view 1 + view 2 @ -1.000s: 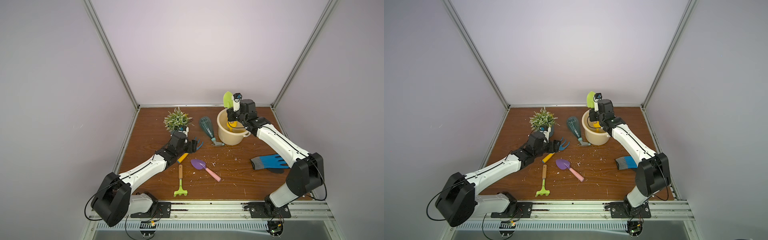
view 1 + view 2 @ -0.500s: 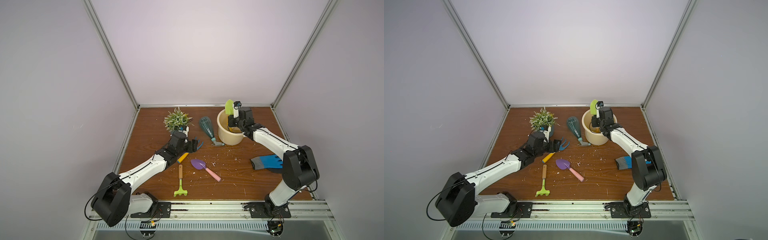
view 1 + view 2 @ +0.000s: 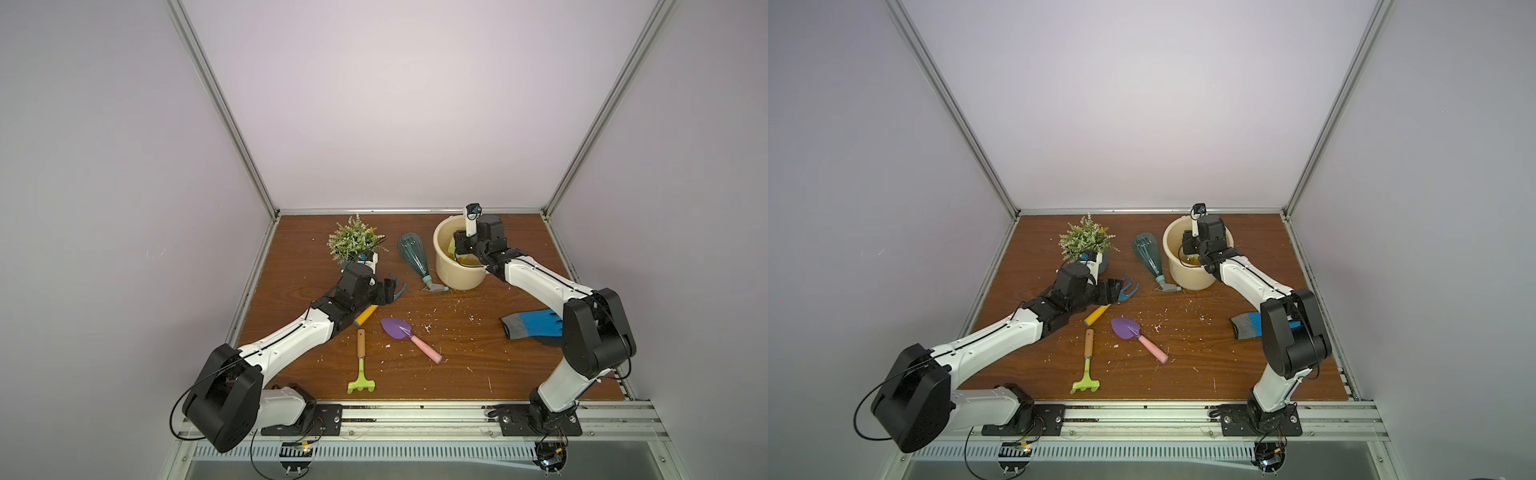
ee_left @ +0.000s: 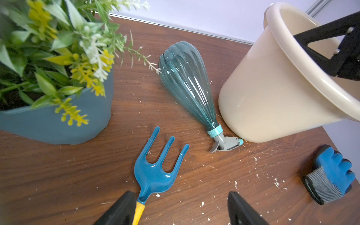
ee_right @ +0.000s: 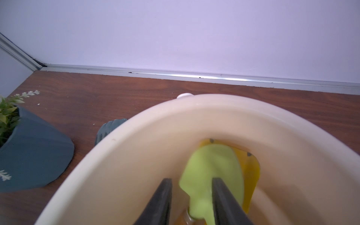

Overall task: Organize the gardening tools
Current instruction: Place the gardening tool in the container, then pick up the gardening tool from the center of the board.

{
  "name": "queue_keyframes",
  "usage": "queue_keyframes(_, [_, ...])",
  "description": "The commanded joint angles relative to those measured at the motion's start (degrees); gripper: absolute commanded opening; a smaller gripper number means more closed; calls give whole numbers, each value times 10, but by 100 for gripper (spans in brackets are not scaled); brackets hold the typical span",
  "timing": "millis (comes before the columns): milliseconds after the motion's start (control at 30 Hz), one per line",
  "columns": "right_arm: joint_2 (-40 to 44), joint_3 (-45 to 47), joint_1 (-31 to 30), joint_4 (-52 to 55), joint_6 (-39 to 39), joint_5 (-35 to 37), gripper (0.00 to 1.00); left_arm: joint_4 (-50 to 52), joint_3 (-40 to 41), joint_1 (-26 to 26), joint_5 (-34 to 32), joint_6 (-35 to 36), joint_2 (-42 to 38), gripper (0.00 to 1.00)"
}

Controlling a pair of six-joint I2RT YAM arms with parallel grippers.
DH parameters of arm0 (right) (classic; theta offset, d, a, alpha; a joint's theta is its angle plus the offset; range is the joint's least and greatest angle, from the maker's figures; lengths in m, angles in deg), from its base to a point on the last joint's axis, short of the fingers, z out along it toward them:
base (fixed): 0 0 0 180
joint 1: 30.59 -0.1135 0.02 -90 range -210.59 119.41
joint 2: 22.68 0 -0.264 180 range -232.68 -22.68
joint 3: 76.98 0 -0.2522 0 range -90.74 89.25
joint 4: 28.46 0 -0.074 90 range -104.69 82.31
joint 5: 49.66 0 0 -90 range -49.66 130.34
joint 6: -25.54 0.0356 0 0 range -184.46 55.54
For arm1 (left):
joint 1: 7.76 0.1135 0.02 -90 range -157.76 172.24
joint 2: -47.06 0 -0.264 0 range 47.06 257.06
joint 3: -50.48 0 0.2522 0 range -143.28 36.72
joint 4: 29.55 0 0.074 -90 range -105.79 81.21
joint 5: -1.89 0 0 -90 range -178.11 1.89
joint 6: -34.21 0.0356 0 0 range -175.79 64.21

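Garden tools part sorted on the table [image 3: 457,374]
In the cream bucket [image 3: 446,274] the right hand [image 5: 191,180] stands parted, gripping nothing, over the lime-green trowel [image 5: 214,163] lying on the yellow scoop [image 5: 251,171]; the left hand [image 4: 181,192], wide open, straddles the blue fork [image 4: 153,175]

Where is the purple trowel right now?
In both top views the purple trowel lies flat, just right of the rake, with the glove farther right.

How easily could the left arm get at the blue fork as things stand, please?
Probably yes: the left gripper is open, and the handle of the fork lies between its fingers, close beside one. Nothing covers it, and the pot stands apart.
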Motion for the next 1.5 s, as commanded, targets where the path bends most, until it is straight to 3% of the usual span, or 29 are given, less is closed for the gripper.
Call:
queue_keyframes(0, [13, -15, 0, -4, -4, 2, 41, -3, -6, -6, -3, 0, 8, 78])
queue_keyframes(667, [91, -44, -11, 84, 10, -54, 43, 35, -19, -6, -34, 7, 14, 78])
queue_keyframes(1000, [162, 4, -95, 144, -20, -99, 46, 96, -16, -7, -65, 2, 14, 77])
queue_keyframes(1133, [166, 34, -119, 160, -3, -112, 46, 117, -11, -7, -92, -10, 23, 74])
queue_keyframes(1467, [154, 83, -173, 203, 8, -164, 46, 134, -17, -6, -90, -6, 54, 70])
